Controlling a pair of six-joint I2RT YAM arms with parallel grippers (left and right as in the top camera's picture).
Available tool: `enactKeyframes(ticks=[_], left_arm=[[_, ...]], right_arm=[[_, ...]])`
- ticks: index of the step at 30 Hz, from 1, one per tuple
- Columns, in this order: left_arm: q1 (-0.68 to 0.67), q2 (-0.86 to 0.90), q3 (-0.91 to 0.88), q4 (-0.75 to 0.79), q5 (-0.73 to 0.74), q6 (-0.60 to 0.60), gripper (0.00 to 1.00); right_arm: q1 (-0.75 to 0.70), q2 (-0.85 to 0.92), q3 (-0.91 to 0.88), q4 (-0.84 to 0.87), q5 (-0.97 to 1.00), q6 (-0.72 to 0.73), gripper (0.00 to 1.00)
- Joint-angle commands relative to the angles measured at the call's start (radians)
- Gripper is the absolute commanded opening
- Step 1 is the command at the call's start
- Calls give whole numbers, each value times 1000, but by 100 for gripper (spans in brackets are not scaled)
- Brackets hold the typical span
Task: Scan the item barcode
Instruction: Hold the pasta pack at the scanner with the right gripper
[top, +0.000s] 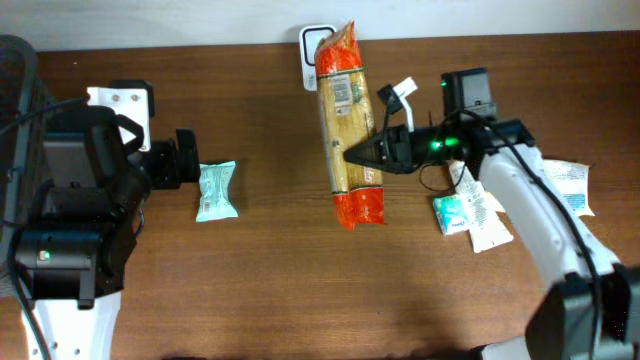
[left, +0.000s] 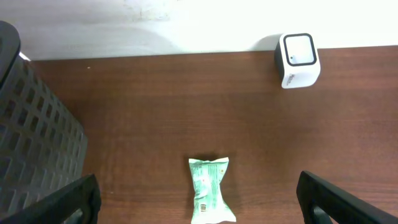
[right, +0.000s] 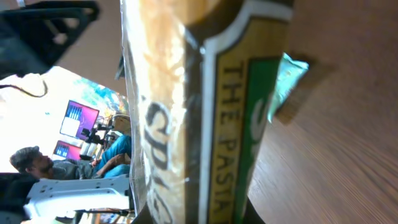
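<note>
Left gripper (top: 190, 160): jaws wide, empty, high above the desk. Pasta pack (top: 346, 110) runs lengthwise mid-desk, far end over the scanner (top: 312, 42); right gripper (top: 358, 157) has its jaws clamped on the pack's side edge. Risks: the pinch on slick film could slip, the long pack could swing, and its white label (top: 347, 92) seems to face up, away from the scanner.

Overhead: scanner (top: 308, 48) partly covered by the pasta pack (top: 350, 120). Right wrist: pack blurred, cut off top and bottom, lettering incomplete. Left wrist: left hand (left: 198, 183) cropped by the bottom edge; green packet (left: 210, 186) barcode too small to read.
</note>
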Motion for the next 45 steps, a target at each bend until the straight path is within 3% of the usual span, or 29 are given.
enactKeyframes(ticks=[1,3,5,7,8,9,10,11,12,15,16,21,23,27,38,45], left_arm=[[2,-6,5,2,-7,12,99],[2,-6,5,2,-7,12,99],[2,-6,5,2,-7,12,99],[2,-6,5,2,-7,12,99],[2,-6,5,2,-7,12,99],[2,-6,5,2,-7,12,99],[2,-6,5,2,-7,12,99],[2,-6,5,2,-7,12,99],[2,-6,5,2,-7,12,99],[2,-6,5,2,-7,12,99],[2,-6,5,2,-7,12,99],[2,-6,5,2,-7,12,99],[2,-6,5,2,-7,12,99],[2,-6,5,2,-7,12,99],[2,-6,5,2,-7,12,99],[2,-6,5,2,-7,12,99]], right_arm=[[-2,-89,21,11,-111,-27,4],[2,-90,21,10,-38,11,4],[48,-92,24,6,212,71,4],[122,-91,45,-29,533,94,4],[192,-91,86,-76,854,117,4],[220,-91,107,-96,1003,116,4],[278,-88,151,-122,1326,115,4],[330,-76,180,-99,1640,76,4],[357,-58,183,-44,1812,13,4],[375,80,183,231,2094,-291,4],[375,172,183,437,2209,-475,4],[370,540,183,1349,2227,-1326,4],[353,652,184,1471,2179,-1459,4],[306,749,188,1533,2163,-1463,4],[269,749,340,1486,2112,-1387,4],[275,749,342,1476,2112,-1347,4]])
